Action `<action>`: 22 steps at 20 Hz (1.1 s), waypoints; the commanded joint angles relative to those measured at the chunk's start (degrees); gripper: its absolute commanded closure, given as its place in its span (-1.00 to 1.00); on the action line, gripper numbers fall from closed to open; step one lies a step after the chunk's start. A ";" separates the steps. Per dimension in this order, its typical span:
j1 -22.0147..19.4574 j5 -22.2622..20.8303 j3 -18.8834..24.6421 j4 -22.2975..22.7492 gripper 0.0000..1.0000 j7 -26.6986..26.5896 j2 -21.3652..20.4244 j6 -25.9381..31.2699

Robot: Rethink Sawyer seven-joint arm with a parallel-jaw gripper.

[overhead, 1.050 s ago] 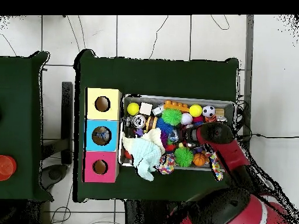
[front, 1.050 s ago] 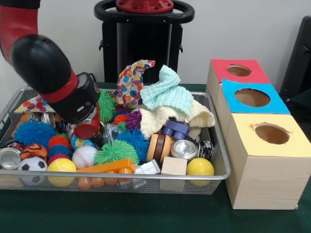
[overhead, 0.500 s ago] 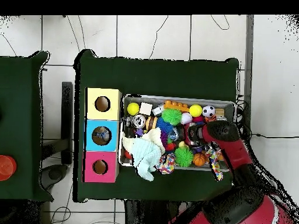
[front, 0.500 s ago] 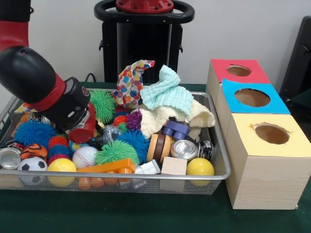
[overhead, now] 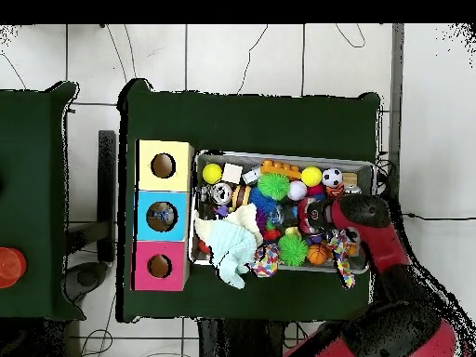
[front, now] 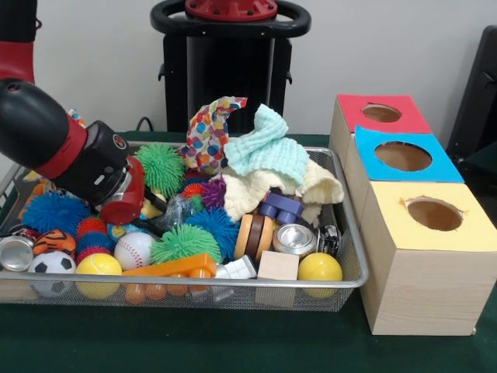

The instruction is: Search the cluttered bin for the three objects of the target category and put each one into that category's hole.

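Surface (overhead: 251,121): we see dark green cloth, covering a table that stands on a white tiled floor (overhead: 242,56) with thin cables trailing across it. A second green-covered table (overhead: 33,186) sits well apart on the overhead view's left, with a red round object (overhead: 9,265) at its edge. In the front view a pale wall (front: 388,47) runs behind, and a black stand with a red cap (front: 231,47) rises behind the wire bin (front: 342,276).

The bin is packed: spiky balls in green (front: 185,242) and blue (front: 54,211), a baseball (front: 133,250), a soccer ball (front: 50,268), yellow balls (front: 319,268), a metal can (front: 294,238), a wooden cube (front: 277,266), and a mint knitted cloth (front: 268,148) heaped on the far rim beside a patterned cloth (front: 210,132).

Just beside the bin stand three wooden boxes, each with a round hole: red (front: 380,113), blue (front: 402,155), yellow (front: 433,214).

The gripper (front: 124,203) hangs low over the bin's clutter, tilted, just above the baseball. Its jaws stand wide open; the red end cap partly hides them.
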 commanded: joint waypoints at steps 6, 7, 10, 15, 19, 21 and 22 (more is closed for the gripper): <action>-1.67 0.33 9.41 -2.42 -1.00 -5.90 13.33 -5.97; -1.92 0.51 10.18 -2.69 -1.00 -6.36 14.33 -7.12; -2.56 0.36 11.38 -3.78 -1.00 -7.15 16.11 -7.73; -3.45 0.26 13.04 -4.40 -1.00 -7.06 17.90 -8.19; -4.56 0.52 13.73 -3.15 -1.00 -6.63 16.96 -3.90; -5.24 0.93 14.42 -1.92 -1.00 -6.33 16.31 -2.18; -5.39 0.96 14.59 -1.65 -1.00 -6.14 16.16 -1.76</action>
